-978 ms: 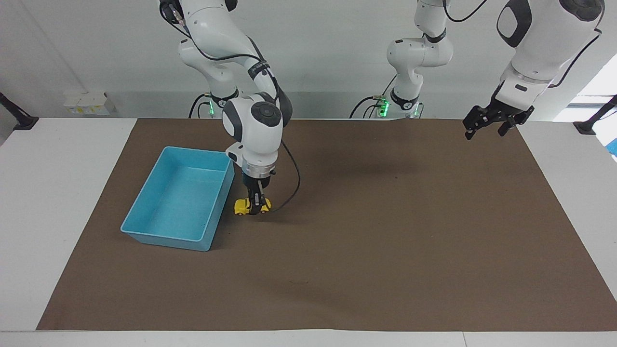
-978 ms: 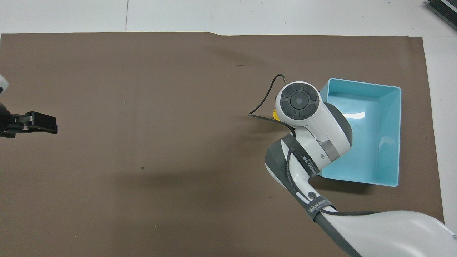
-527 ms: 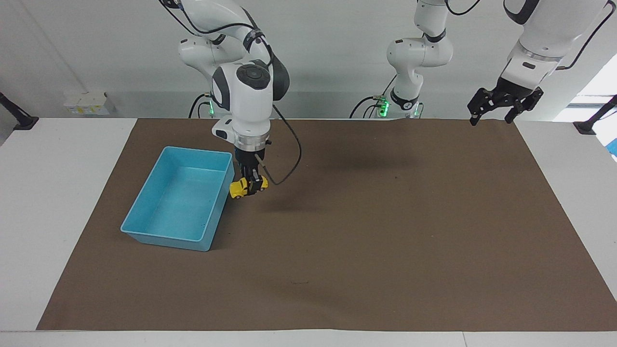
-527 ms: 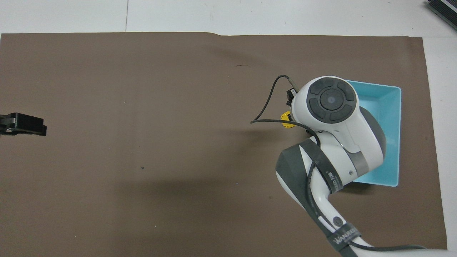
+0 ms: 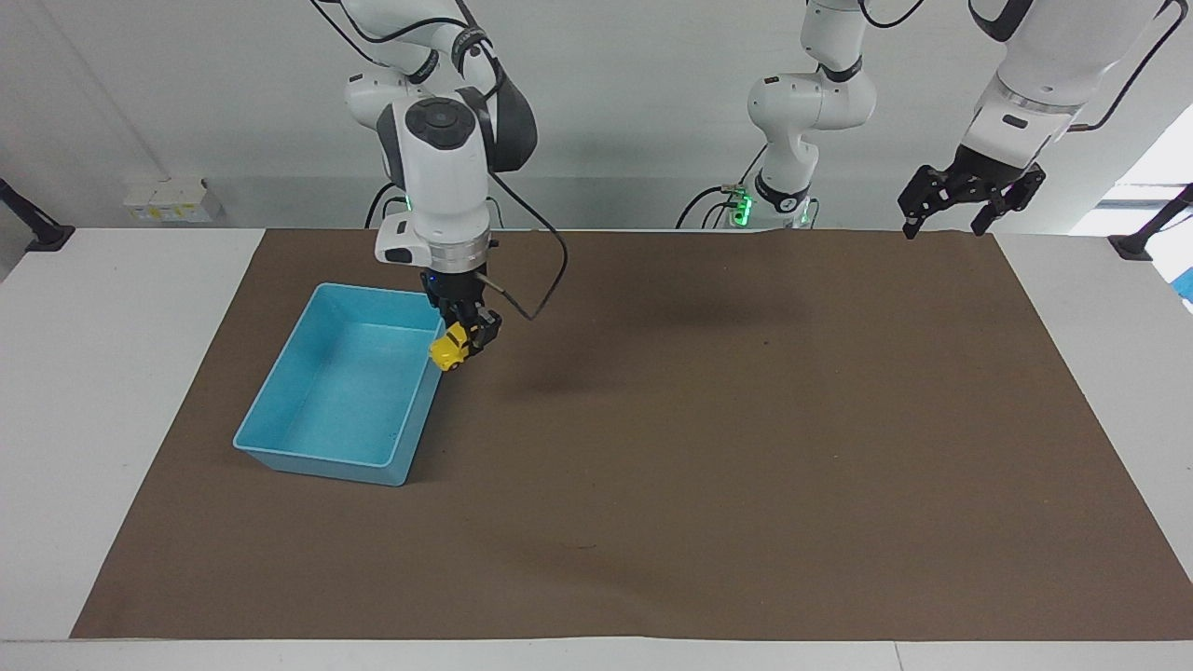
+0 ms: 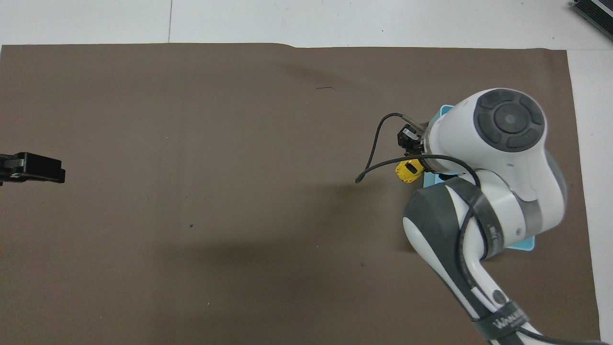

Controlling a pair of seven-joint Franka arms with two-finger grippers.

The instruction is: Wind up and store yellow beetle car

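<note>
Since a second ago the right gripper [image 5: 463,337] has lifted the yellow beetle car [image 5: 448,349] off the brown mat [image 5: 708,447] and carried it toward the blue bin [image 5: 280,438], while the left gripper [image 5: 965,200] has risen a little over the mat's side edge at the left arm's end of the desk [image 5: 102,391]. Now the right arm drops steeply from its base, its wrist pointing nearly straight down, jaws pressed tight on the car, which hangs tilted in the air just short of the bin's rim on the side toward the middle of the desk. On the left arm the jaws are spread wide and hold nothing; it waits. From the facing view the car's height above the mat and the bin's bare floor are plain. From overhead the right arm's wrist covers most of the bin [image 6: 519,247], leaving only corners, yet the car [image 6: 408,171] shows clearly at the wrist's edge, with the black cable [image 6: 383,139] looping out over the mat; of the left gripper [image 6: 33,167] only the tip shows.
</note>
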